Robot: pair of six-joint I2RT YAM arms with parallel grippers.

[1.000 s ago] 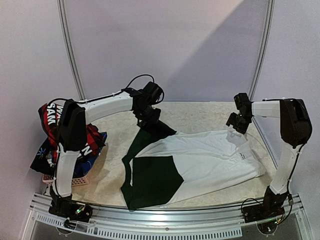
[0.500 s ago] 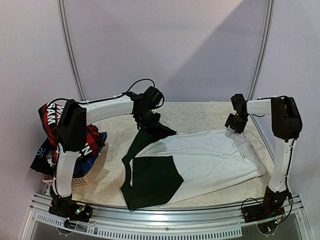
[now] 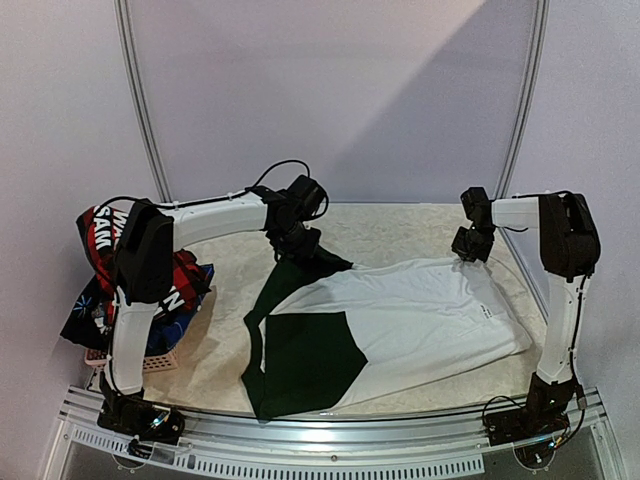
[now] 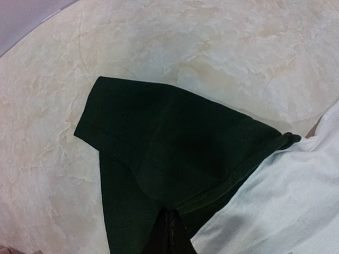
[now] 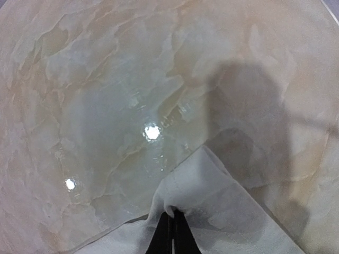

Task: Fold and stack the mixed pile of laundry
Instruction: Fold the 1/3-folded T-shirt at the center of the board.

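A white-and-dark-green T-shirt (image 3: 400,315) lies spread on the marble table, its dark green side to the left. My left gripper (image 3: 300,243) is shut on the dark green sleeve (image 4: 175,153) at the shirt's far left corner. My right gripper (image 3: 470,245) is shut on the white hem corner (image 5: 206,185) at the far right; the fabric puckers around the black fingertips (image 5: 172,227). The rest of the mixed laundry pile (image 3: 120,270), with a red-black plaid shirt with white lettering on top, sits at the left edge.
A small pinkish woven basket (image 3: 160,360) holds the pile at the left. The metal frame rail (image 3: 330,445) runs along the near edge, and curved poles (image 3: 140,100) stand at the back. Bare marble tabletop (image 3: 400,225) lies behind the shirt.
My right gripper moved slightly back and left onto the shirt's white corner and closed on it. The left gripper stayed shut on the green sleeve, barely moving.
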